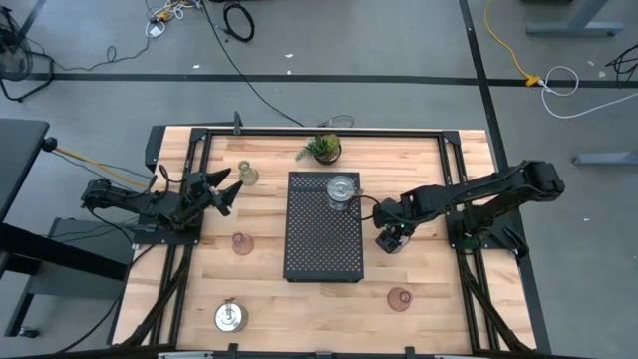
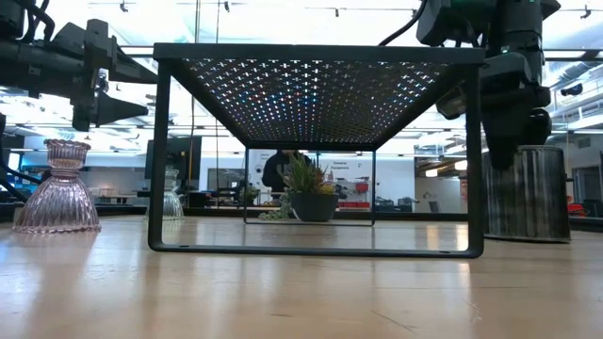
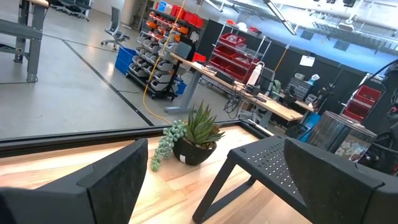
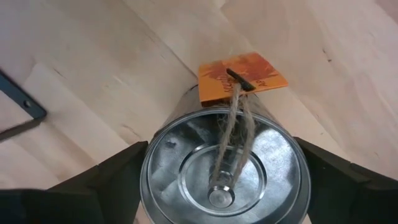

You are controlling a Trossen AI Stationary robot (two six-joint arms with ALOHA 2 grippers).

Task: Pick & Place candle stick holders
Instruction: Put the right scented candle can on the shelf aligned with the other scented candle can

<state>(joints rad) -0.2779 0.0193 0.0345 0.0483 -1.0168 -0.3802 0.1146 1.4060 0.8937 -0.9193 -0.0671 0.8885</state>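
the right gripper (image 4: 221,180) hangs straight over a shiny silver metal candle stick holder (image 4: 224,165) with ribbed cylindrical walls, which stands on the pale wooden table (image 1: 439,299) just off the 3 o'clock edge of the black perforated rectangular tray (image 1: 324,227). its two dark fingers (image 4: 102,180) flank the rim, closed against the holder — it is now held. a twine loop with an orange paper tag (image 4: 244,76) trails from the holder's centre over the rim.

the holder looks stiff, thin-walled and fairly light; its polished metal is probably slippery, so a squeeze across the ribbed wall just under the rim, clear of the twine, seems the surest hold.

a clear glass container (image 1: 342,189) sits on the tray towards 12 o'clock. the left gripper (image 1: 221,189) waits spread wide near the table's 9 o'clock side, empty.
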